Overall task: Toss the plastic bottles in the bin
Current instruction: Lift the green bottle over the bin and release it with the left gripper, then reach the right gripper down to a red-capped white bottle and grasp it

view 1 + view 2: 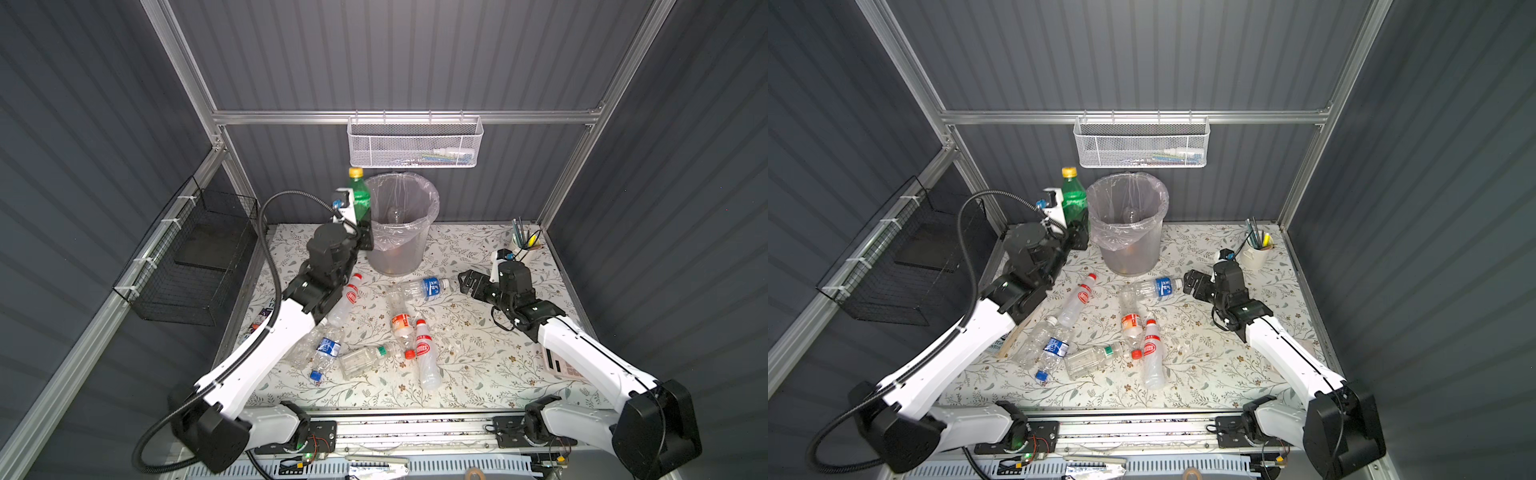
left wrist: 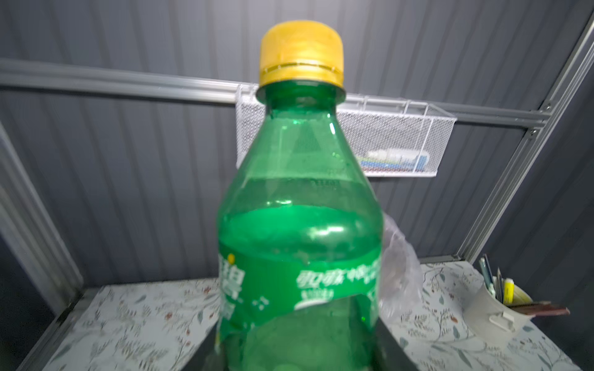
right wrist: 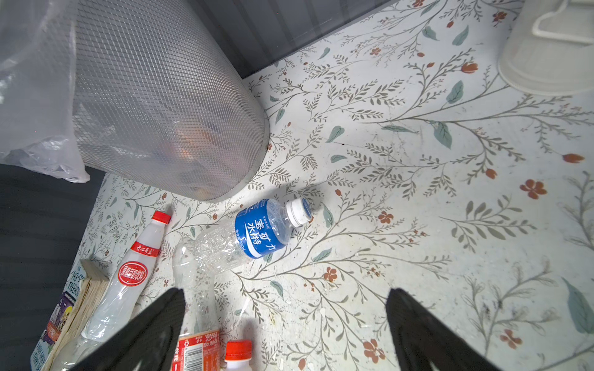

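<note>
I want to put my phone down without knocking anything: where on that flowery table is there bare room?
Bare: the back strip between the bin and the white pen cup; the patch between the nearer white red-capped bottle and the right arm; the front strip between the bottles and the rail. Crowded: centre-left, where bottles lie bunched beside the left arm.

Light from above falls bright and even on the floral table (image 1: 457, 374); the grey walls (image 1: 83, 124) at nine and three o'clock stay dim. In the left wrist view the green bottle (image 2: 299, 225) looks soft, perhaps motion-blurred, and the frame rail (image 2: 96, 80) bows toward the edges.
</note>
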